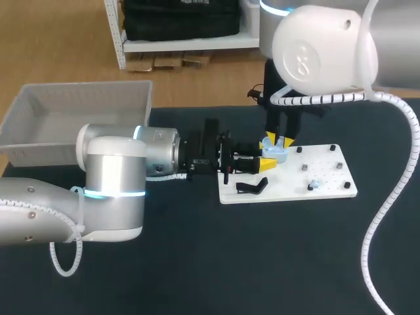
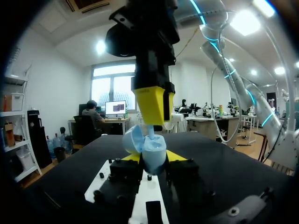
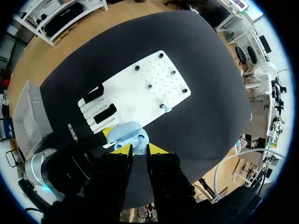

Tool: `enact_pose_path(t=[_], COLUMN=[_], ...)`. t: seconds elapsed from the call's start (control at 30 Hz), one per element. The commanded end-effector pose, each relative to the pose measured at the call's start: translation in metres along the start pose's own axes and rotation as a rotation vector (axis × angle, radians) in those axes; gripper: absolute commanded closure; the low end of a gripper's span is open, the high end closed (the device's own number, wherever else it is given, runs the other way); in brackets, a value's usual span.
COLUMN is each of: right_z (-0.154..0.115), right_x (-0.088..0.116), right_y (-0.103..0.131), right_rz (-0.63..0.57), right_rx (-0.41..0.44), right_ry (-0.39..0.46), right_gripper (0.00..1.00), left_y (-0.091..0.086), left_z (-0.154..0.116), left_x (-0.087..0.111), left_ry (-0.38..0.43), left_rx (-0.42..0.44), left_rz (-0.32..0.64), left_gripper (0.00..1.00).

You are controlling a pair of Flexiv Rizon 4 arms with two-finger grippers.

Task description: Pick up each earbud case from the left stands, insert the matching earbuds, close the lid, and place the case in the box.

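Observation:
An open light-blue earbud case (image 1: 278,155) hangs just above the white stand board (image 1: 289,189), and my left gripper (image 1: 268,164) is shut on its body from the side. In the left wrist view the case (image 2: 153,150) sits between the yellow tips with its lid (image 2: 132,139) tipped back. My right gripper (image 1: 277,140) points straight down over the case, shut on a light-blue earbud (image 2: 150,132) whose lower end is in the case. The right wrist view shows that gripper (image 3: 138,150) right above the case (image 3: 124,133). A second earbud (image 1: 314,186) rests on a peg of the board.
A grey bin (image 1: 85,86) stands at the back left of the dark table. The board carries an empty black stand (image 1: 252,187) near its front left and several small black pegs (image 1: 335,149) on its right half. The second earbud (image 3: 167,108) is at the board's edge.

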State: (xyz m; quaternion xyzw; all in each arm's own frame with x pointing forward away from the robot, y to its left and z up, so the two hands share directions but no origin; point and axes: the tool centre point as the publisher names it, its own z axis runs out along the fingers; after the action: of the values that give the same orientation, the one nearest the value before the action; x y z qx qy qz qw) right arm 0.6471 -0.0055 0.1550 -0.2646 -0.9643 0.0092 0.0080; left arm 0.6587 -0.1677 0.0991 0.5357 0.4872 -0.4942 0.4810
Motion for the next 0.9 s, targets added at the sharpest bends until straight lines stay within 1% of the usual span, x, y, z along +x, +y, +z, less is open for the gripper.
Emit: enact_pose_path(t=[0.03,0.87,0.9], right_z=[0.001,0.014,0.013], right_x=[-0.002,-0.001,-0.001], right_y=[0.002,0.003,0.002], right_rz=[0.001,0.008,0.009], right_rx=[0.007,0.028,0.026], right_ry=[0.003,0.030,0.030], right_gripper=[1.00,1.00,0.96], left_y=[0.001,0.001,0.001], left_z=[0.000,0.000,0.000], left_x=[0.000,0.000,0.000], left_ry=[-0.001,-0.001,-0.001], left_rx=[0.002,0.002,0.002], left_rz=[0.000,0.000,0.000], left_gripper=[1.00,1.00,1.00])
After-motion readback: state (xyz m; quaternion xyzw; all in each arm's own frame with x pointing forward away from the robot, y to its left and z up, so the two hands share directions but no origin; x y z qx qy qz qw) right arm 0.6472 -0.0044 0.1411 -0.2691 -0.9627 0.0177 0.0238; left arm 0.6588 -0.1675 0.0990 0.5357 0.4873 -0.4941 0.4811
